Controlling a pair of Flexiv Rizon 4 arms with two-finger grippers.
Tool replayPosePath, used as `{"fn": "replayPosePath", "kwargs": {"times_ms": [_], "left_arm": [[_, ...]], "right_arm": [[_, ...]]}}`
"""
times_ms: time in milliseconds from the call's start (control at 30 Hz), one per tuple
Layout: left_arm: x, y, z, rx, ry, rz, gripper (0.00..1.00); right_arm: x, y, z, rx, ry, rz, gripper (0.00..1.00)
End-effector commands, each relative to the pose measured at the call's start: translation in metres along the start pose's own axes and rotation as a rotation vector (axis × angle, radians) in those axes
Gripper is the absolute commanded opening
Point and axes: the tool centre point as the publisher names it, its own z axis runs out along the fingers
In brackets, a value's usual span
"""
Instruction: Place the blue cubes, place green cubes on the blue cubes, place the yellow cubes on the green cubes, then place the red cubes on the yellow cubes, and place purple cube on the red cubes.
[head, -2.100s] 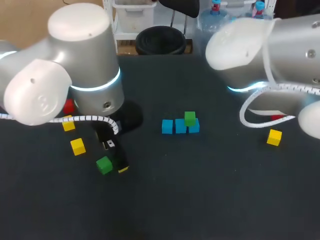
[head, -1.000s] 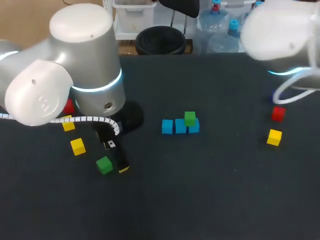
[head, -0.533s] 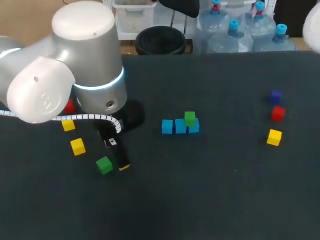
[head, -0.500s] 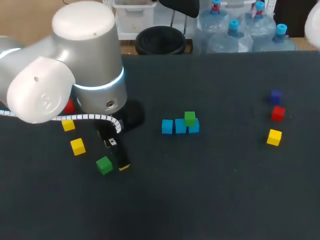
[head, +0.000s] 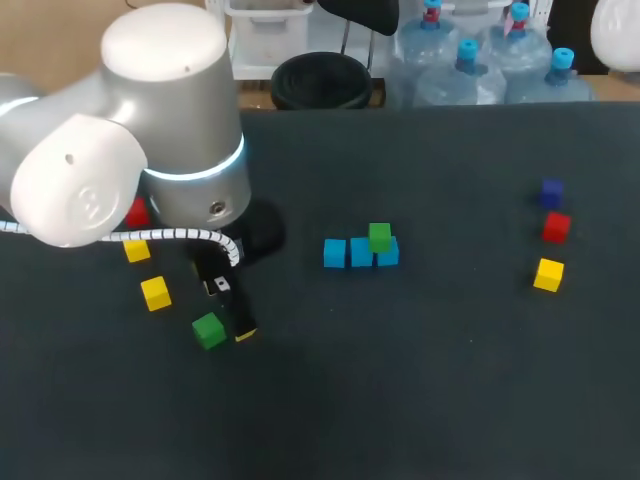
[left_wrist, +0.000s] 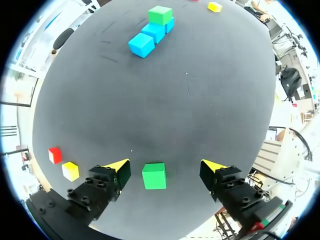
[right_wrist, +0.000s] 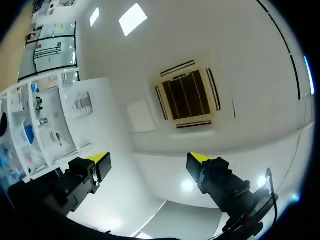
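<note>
A row of blue cubes (head: 348, 252) lies mid-table, with a green cube (head: 379, 237) on top of its right end. The wrist view shows the same blue row (left_wrist: 147, 38) and stacked green cube (left_wrist: 160, 15) far ahead. A loose green cube (head: 208, 330) lies at front left. My left gripper (head: 228, 328) hangs over it, open. In the left wrist view that green cube (left_wrist: 154, 176) sits between the spread fingers of the left gripper (left_wrist: 166, 167), touching neither. My right gripper (right_wrist: 151, 160) is open and empty, pointing at the ceiling.
Two yellow cubes (head: 155, 293) (head: 137, 250) and a red cube (head: 137, 212) lie at the left, close to my left arm. At the right lie a purple cube (head: 551, 192), a red cube (head: 556, 227) and a yellow cube (head: 548, 274).
My right arm has swung up and away to the top right corner, uncovering the purple and red cubes. The left arm has barely moved over the green cube.
</note>
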Motion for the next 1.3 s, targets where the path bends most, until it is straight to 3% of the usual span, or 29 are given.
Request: {"fn": "replayPosePath", "kwargs": {"times_ms": [33, 233, 367, 600, 733, 833, 1000, 1300], "left_arm": [[0.001, 0.002, 0.001, 0.003, 0.002, -0.001, 0.91], [-0.001, 0.001, 0.002, 0.007, 0.0, -0.001, 0.91], [-0.002, 0.0, 0.004, 0.012, 0.001, 0.002, 0.91], [-0.002, 0.001, 0.004, 0.012, 0.002, 0.001, 0.91], [-0.001, 0.002, 0.004, 0.012, 0.004, -0.003, 0.91], [0.0, 0.002, 0.005, 0.015, 0.004, -0.004, 0.9], [0.0, 0.002, 0.005, 0.014, 0.004, -0.005, 0.91], [0.0, 0.003, 0.003, 0.01, 0.0, -0.005, 0.91]], "right_arm": [[-0.007, 0.001, 0.023, 0.303, 0.003, 0.007, 1.0], [-0.027, -0.005, 0.03, 0.335, -0.088, -0.039, 1.0], [-0.041, -0.006, 0.029, 0.321, -0.111, 0.038, 1.0], [-0.059, 0.0, 0.018, 0.22, -0.174, 0.158, 1.0], [-0.063, -0.001, 0.012, 0.171, -0.146, 0.299, 1.0], [-0.056, -0.008, 0.016, 0.17, -0.112, 0.387, 1.0], [-0.034, -0.019, 0.028, 0.203, -0.042, 0.394, 1.0], [0.036, -0.052, 0.05, 0.408, 0.2, 0.425, 1.0]]}}
